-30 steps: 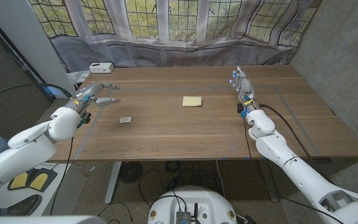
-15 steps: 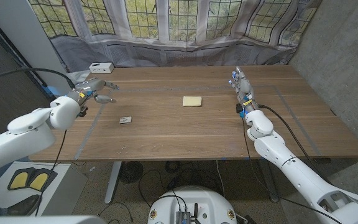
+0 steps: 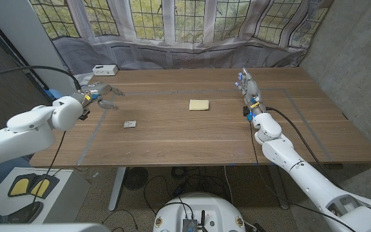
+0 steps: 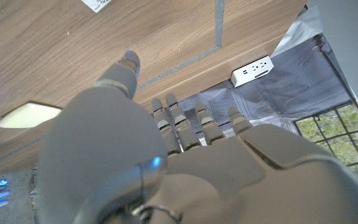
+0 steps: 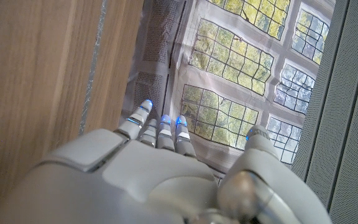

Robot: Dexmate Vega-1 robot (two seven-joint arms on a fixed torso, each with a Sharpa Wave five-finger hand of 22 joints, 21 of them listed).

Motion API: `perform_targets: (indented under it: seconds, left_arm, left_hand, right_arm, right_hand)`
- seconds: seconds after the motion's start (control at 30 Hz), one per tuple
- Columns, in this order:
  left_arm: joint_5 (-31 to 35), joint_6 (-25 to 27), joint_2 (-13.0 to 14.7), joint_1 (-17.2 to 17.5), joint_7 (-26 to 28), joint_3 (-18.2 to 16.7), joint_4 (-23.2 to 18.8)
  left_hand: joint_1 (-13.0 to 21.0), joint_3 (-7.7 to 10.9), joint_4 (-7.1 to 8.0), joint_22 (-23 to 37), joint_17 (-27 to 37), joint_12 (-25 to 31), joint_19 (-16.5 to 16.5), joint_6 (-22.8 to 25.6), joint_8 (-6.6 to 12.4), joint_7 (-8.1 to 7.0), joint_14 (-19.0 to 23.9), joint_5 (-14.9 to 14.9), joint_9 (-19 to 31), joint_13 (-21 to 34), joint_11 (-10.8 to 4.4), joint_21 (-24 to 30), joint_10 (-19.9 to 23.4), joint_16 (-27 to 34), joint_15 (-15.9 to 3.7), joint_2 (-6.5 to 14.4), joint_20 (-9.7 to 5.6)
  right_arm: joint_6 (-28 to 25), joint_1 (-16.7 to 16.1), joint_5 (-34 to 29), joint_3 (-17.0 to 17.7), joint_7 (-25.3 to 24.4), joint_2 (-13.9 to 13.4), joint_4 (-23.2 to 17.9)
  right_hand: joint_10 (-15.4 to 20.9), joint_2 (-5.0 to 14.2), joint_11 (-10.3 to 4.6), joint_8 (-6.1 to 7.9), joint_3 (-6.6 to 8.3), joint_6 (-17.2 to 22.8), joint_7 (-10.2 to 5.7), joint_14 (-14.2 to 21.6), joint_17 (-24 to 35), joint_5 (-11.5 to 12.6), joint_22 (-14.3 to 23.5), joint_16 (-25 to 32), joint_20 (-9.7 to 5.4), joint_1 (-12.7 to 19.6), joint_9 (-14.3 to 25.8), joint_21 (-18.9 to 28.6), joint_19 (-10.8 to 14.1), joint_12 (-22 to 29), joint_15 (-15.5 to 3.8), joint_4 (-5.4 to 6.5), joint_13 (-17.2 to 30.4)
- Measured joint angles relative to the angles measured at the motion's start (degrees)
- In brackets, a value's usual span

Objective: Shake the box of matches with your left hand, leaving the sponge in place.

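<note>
The matchbox (image 3: 129, 124) sits small and flat on the wooden table (image 3: 192, 138), a bit left of center, with nothing touching it. The sponge (image 3: 199, 105), pale yellow, lies well apart from it at about 2 o'clock. The left hand (image 3: 100, 94) hovers over the table's left edge at roughly 10 o'clock from the matchbox, fingers spread and holding nothing. The right hand (image 3: 248, 86) is well off at 3 o'clock from the sponge, fingers straight and together, nothing in it. A white power strip (image 3: 104, 69) sits at the far left corner.
</note>
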Motion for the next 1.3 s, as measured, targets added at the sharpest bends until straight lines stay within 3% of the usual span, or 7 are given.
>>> perform_targets:
  seconds: [0.13, 0.4, 0.43, 0.47, 1.1, 1.3]
  left_arm:
    - [0.5, -0.5, 0.7, -1.6, -1.6, 1.6, 0.0]
    - [0.5, -0.5, 1.3, -5.5, -1.6, 5.6, -0.3]
    - [0.5, -0.5, 1.3, -6.1, -1.6, 6.3, -0.3]
    - [3.2, 0.0, 1.2, -6.3, -5.2, 6.5, -0.3]
    - [7.4, 0.1, -0.9, -13.1, -10.4, 13.1, 0.2]
    - [9.7, 0.3, -1.2, -13.8, -13.8, 14.0, 0.3]
  left_hand:
    - [0.3, -0.16, 0.16, 0.0, 0.0, -0.2, 0.0, -0.1, 0.0, 0.05, 0.2, 0.0, 0.0, 0.2, 0.0, 0.0, 0.0, 0.0, 0.2, -0.3, 0.0]
    - [-0.3, -1.3, 0.96, 0.0, 0.2, 0.0, -0.2, -1.8, 0.0, 3.3, 1.1, 0.0, 0.0, 0.4, 1.24, 0.0, 1.2, 0.1, 0.1, -0.5, 0.17]
    - [-0.4, -1.3, 0.96, 0.0, 0.2, 0.0, -0.2, -1.9, -0.18, 3.38, 1.1, 0.0, 0.0, 0.4, 1.24, 0.0, 1.2, 0.2, 0.1, -0.4, 0.17]
    - [-0.4, -1.3, 0.96, 0.1, 0.2, 0.0, -0.2, -1.9, -0.21, 3.38, 1.1, 0.0, 0.0, 0.4, 1.47, 0.0, 1.5, 0.2, 0.1, -0.4, 0.17]
    - [-0.7, -1.76, 0.96, 0.1, 0.2, 0.4, 1.0, -1.7, -0.14, 3.14, 1.4, 0.0, 0.0, 0.7, 0.33, 0.4, 2.3, 0.2, 0.0, 0.0, 0.05]
    - [-0.3, -2.0, 0.73, 0.1, 0.1, -0.4, 1.0, -4.3, -0.48, 3.37, 0.4, 0.0, 0.0, 0.7, 0.34, 0.3, 0.0, -0.2, 0.04, 0.3, 0.07]
  right_arm:
    - [-0.1, 0.3, 0.0, -0.1, 0.2, 0.0, 0.1]
    - [-0.3, 0.3, 0.0, -0.1, 0.1, 0.0, 0.1]
    - [-0.4, 0.3, -0.1, -0.1, 0.0, 0.0, 0.1]
    - [-0.5, 0.1, -0.1, -0.2, -0.1, -0.1, -0.5]
    - [-0.6, -1.3, -0.4, 0.2, -1.1, -0.8, -2.3]
    - [-0.6, -1.8, -0.5, 0.4, -1.2, -1.1, -3.0]
  right_hand:
    - [0.0, 0.0, 0.0, 0.0, 0.0, 0.0, 0.0, 0.0, 0.0, 0.0, 0.0, 0.0, 0.0, 0.0, 0.0, 0.0, 0.0, 0.0, 0.0, 0.0, 0.0]
    - [0.0, 0.0, 0.0, 0.0, 0.0, 0.0, 0.0, 0.0, 0.0, 0.0, 0.0, 0.0, 0.0, 0.0, 0.0, 0.0, 0.0, 0.0, 0.0, 0.0, 0.0]
    - [0.0, 0.0, 0.0, 0.0, 0.18, 0.0, 0.0, 0.0, 0.0, 0.0, 0.0, 0.0, 0.0, 0.0, 0.0, 0.0, 0.0, 0.0, 0.0, -0.18, 0.0]
    - [0.0, 0.0, 0.0, 0.0, 0.25, 0.0, 0.0, 0.0, 0.0, 0.0, 0.0, 0.0, 0.0, 0.0, 0.0, 0.0, 0.0, 0.0, 0.0, -0.25, 0.0]
    - [0.0, 0.0, 0.0, 0.0, 0.25, 0.0, 0.0, 0.0, 0.0, 0.0, 0.0, 0.0, 0.32, 0.0, 0.0, 0.0, -0.3, 0.0, 0.0, -0.24, 0.0]
    - [0.0, 0.0, 0.0, 0.0, 0.0, 0.0, 0.01, 0.0, 0.0, 0.0, 0.0, 0.0, 0.32, 0.0, 0.0, 0.0, -0.3, 0.0, 0.0, -0.49, 0.0]
